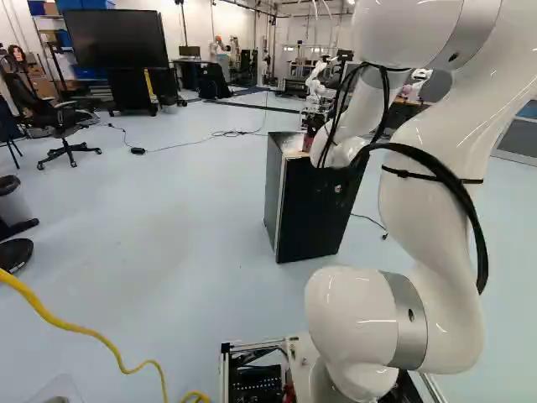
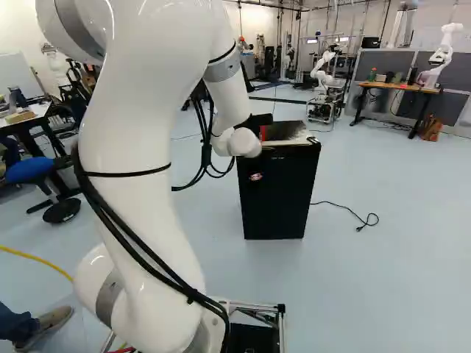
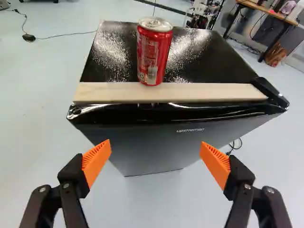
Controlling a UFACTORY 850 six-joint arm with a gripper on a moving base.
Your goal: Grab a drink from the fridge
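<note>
You have the drink, a red can (image 3: 154, 52), upright on top of the black fridge (image 2: 276, 198), toward its near edge and a little left of the middle. Its base meets the far side of a pale wooden strip (image 3: 180, 93), which runs left to right along that edge. A black bracket (image 3: 270, 91) sits at the strip's right end.

Your gripper (image 3: 155, 144) has its two fingers wide apart, with nothing between the orange pads (image 3: 96, 161). It is on the near side of the fridge, and the can is ahead of it, apart from both fingers. In the base views your arm's white wrist (image 2: 239, 142) seems to cover most of the gripper, so go by the wrist view there.

A dark power cord (image 2: 349, 212) lies on the floor to the right of the fridge. Far off to the left are a large screen (image 1: 116, 38) and, nearer, an office chair (image 1: 59, 117); a yellow cable (image 1: 92, 332) curves over the near left floor. Far to the right, another robot (image 2: 441, 55) stands on a wooden desk (image 2: 397, 87).
</note>
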